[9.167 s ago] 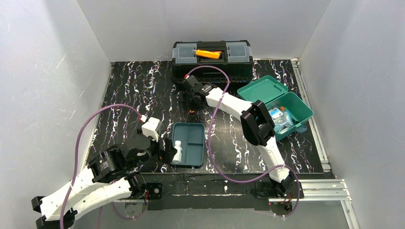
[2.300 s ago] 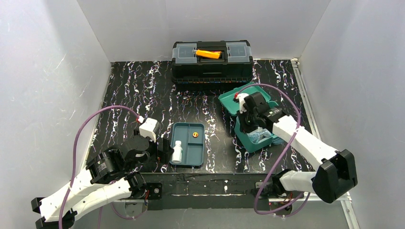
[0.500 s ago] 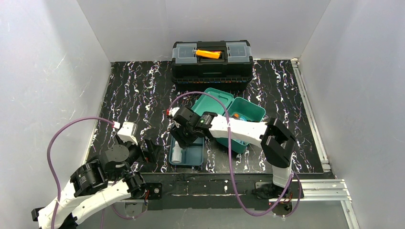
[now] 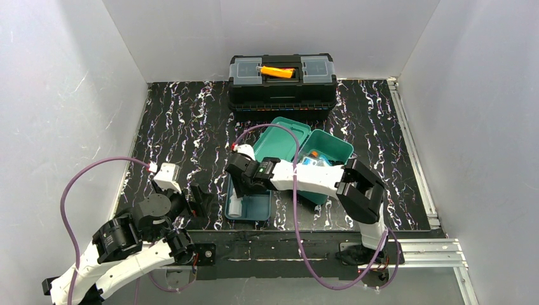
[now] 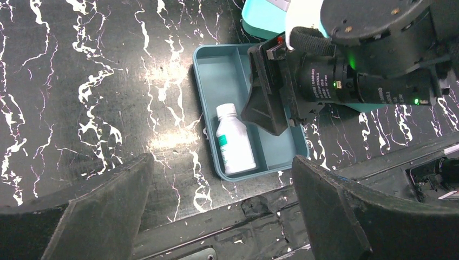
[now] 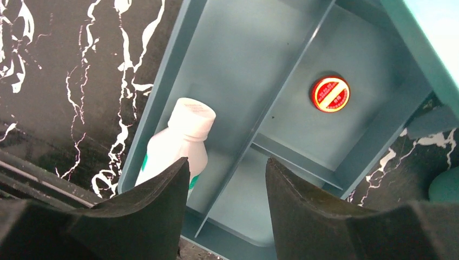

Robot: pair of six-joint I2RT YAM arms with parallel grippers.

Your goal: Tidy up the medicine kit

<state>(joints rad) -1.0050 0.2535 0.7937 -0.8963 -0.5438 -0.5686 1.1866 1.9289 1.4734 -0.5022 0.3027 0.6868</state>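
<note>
The medicine kit (image 4: 325, 159) is a teal box standing open at mid-table, its lid (image 4: 283, 138) leaning back. Its darker teal divided tray (image 4: 257, 206) lies on the table left of it. In the tray lie a white bottle (image 4: 234, 208) in the left compartment and a small red round disc (image 6: 330, 93). My right gripper (image 4: 243, 185) hovers open and empty just above the tray (image 6: 243, 59), with the bottle (image 6: 178, 138) under its left finger. My left gripper (image 4: 200, 200) is open and empty, left of the tray (image 5: 230, 70), looking at the bottle (image 5: 234, 142).
A black toolbox (image 4: 283, 81) with an orange tool on top stands at the back centre. White walls close in three sides. A metal rail (image 4: 413, 152) runs along the mat's right edge. Purple cables loop over both arms. The table's front edge (image 5: 216, 216) is near the tray.
The right arm has dragged the kit from the right side to mid-table and swung over the tray, shifting slightly left in the last half second. The left arm has pulled back a little.
</note>
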